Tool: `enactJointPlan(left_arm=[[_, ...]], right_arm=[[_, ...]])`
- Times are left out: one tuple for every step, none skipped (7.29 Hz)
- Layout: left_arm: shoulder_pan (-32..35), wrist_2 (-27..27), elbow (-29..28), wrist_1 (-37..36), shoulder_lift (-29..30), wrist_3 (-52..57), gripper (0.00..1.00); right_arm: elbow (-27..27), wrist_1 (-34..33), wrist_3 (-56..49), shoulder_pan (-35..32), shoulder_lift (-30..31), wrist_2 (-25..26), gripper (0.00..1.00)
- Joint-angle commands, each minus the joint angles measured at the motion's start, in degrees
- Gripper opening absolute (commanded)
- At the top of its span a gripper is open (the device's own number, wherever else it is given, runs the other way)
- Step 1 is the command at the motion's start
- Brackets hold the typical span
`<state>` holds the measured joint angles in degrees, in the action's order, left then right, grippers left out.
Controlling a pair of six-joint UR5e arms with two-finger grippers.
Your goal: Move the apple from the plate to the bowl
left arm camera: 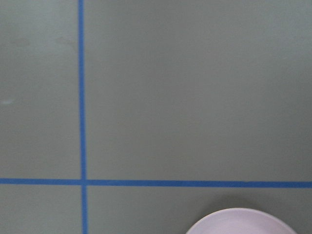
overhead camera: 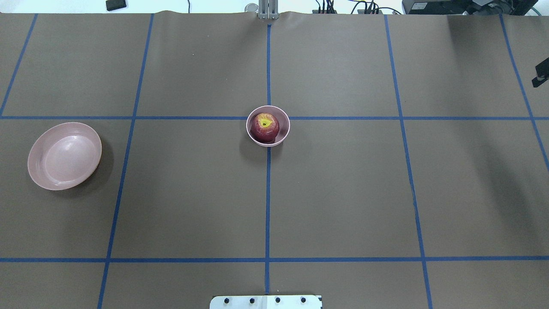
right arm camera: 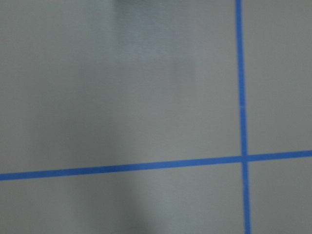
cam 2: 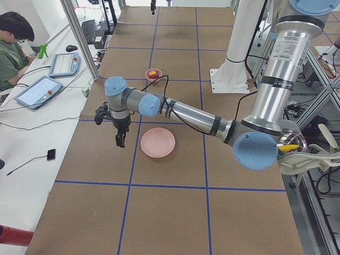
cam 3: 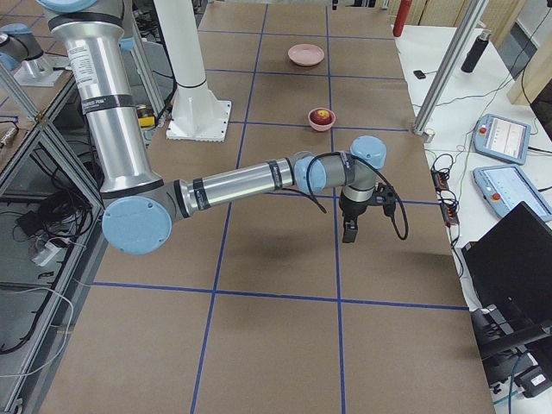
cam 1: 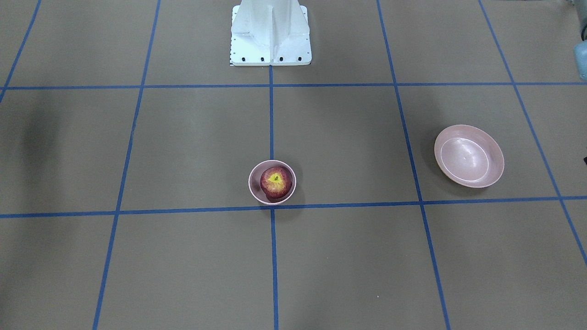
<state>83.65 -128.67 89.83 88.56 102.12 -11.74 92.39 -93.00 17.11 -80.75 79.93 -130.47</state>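
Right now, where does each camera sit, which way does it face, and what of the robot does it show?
Front-facing: across the table, facing the robot; its base shows.
Overhead: behind the robot, looking down; base edge shows.
Left side: table's end; left arm near, left gripper by the plate.
Right side: other end; right arm near, right gripper over bare table.
Left wrist: downward; plate rim, no robot.
Right wrist: downward; table only.
Shared: front-facing and overhead show apple in bowl.

The left arm (cam 2: 191,114) stretches out low and nearly level from its bent elbow, the wrist turned so the left gripper (cam 2: 120,140) points straight down. The right arm (cam 3: 241,183) is posed alike, the right gripper (cam 3: 350,234) hanging downward; both pairs of fingers are wide open.
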Motion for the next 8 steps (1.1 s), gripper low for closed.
enactJointPlan(left_arm=[[5.88, -0.53, -2.9, 2.06, -2.53, 8.87, 0.99], [7.04, -0.53, -3.6, 2.49, -4.02, 11.1, 0.99], [6.79, -0.01, -4.48, 2.58, -4.64, 11.03, 0.99], [7.05, -0.35, -4.05, 2.41, -5.52, 11.12, 0.99], [6.96, -0.09, -3.96, 3.1, -8.4, 11.21, 0.99], [6.87, -0.44, -3.78, 5.2, -9.04, 11.03, 0.99], [6.87, -0.44, -2.39, 5.22, -10.0, 10.51, 0.99], [6.79, -0.53, -1.85, 5.13, -10.62, 10.42, 0.99]], right_arm=[[-0.19, -0.07, -9.35, -4.14, 3.9, -0.31, 1.0], [-0.8, -0.16, -9.46, -5.11, 4.61, -0.4, 1.0], [0.06, 0.62, -9.29, -5.12, 7.05, -0.05, 1.0], [-0.63, 0.72, -9.29, -5.12, 7.16, 0.56, 1.0], [-0.63, 0.63, -8.85, -5.12, 7.77, 0.56, 1.0], [-0.89, 0.63, -8.94, -5.12, 8.13, 0.57, 1.0], [-1.07, 0.63, -8.76, -5.12, 8.39, 0.3, 1.0], [-0.81, 0.54, -8.76, -5.21, 8.74, 0.13, 1.0]])
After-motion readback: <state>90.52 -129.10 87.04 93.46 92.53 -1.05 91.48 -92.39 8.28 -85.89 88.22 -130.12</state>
